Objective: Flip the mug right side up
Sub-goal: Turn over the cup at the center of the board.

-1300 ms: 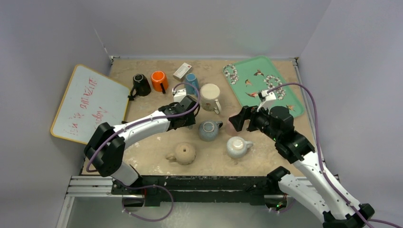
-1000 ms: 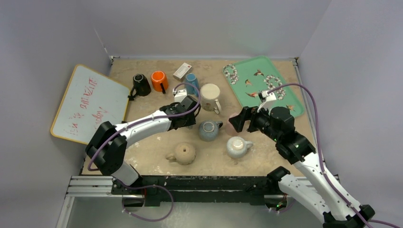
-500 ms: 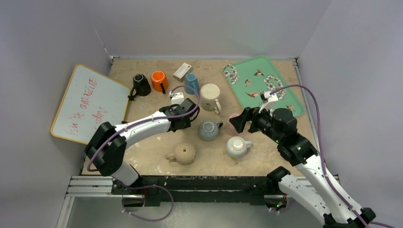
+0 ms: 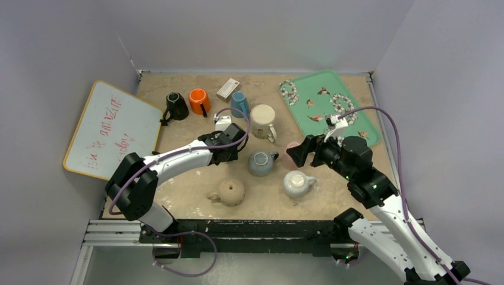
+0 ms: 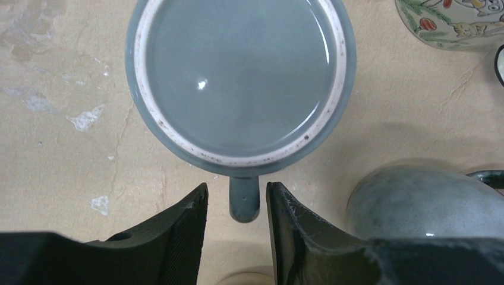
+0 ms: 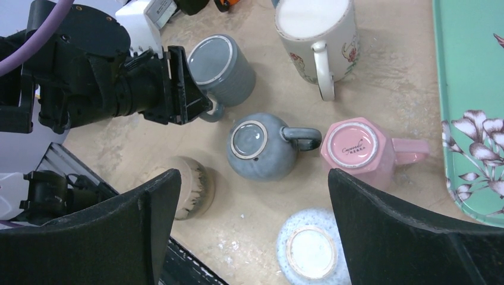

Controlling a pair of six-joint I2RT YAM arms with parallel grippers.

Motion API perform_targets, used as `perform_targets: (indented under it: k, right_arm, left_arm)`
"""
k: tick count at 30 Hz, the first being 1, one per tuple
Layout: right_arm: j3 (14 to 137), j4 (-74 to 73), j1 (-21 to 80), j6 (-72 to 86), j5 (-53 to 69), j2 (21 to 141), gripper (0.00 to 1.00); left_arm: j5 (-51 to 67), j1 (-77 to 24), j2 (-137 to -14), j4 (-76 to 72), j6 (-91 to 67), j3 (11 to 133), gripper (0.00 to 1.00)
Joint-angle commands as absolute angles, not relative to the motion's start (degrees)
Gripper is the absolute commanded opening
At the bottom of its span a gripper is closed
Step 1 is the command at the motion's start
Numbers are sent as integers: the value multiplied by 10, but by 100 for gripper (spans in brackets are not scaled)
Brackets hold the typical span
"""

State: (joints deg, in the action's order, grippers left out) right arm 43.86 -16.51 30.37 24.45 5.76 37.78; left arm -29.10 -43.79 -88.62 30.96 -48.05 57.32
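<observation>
A grey-blue mug (image 5: 241, 77) stands upside down on the sandy table, its white-ringed base facing up. Its handle (image 5: 244, 199) points toward my left gripper (image 5: 236, 187) and sits between the two fingers. A narrow gap shows on each side of the handle, so the jaws are open around it and not touching. From the right wrist the same mug (image 6: 221, 62) shows just ahead of the left gripper (image 6: 190, 95). My right gripper (image 6: 252, 178) hovers wide open above the table's middle, holding nothing. In the top view the left gripper (image 4: 233, 143) hides the mug.
Close by stand other upside-down mugs: a round grey one (image 6: 264, 145), a pink one (image 6: 356, 148), a speckled one (image 6: 309, 249), a brown one (image 4: 230, 191) and a cream floral one (image 6: 318, 27). A green tray (image 4: 327, 104) lies back right, a whiteboard (image 4: 110, 127) left.
My left gripper has shifted slightly to the left and its jaws have narrowed a little around the handle. The right arm has barely moved.
</observation>
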Motion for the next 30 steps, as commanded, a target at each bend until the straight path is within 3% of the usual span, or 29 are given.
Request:
perform_targets:
  k: [1,22,26,30]
  right_arm:
    - [434,-150,306,249,62,368,95]
    - [427,-143,306,254,51,372,95]
    - [425,-143,306,255,51,371,95]
    - [425,-143,306,255,47,374,94]
  left_arm:
    - [-283,-419,-879,283,-446,594,39]
    - [-268,-412,-911,283,-446,607,29]
    - [-273,-411,-911,283,-441,611,20]
    - [-272,-410,-910,286,-436,617,0]
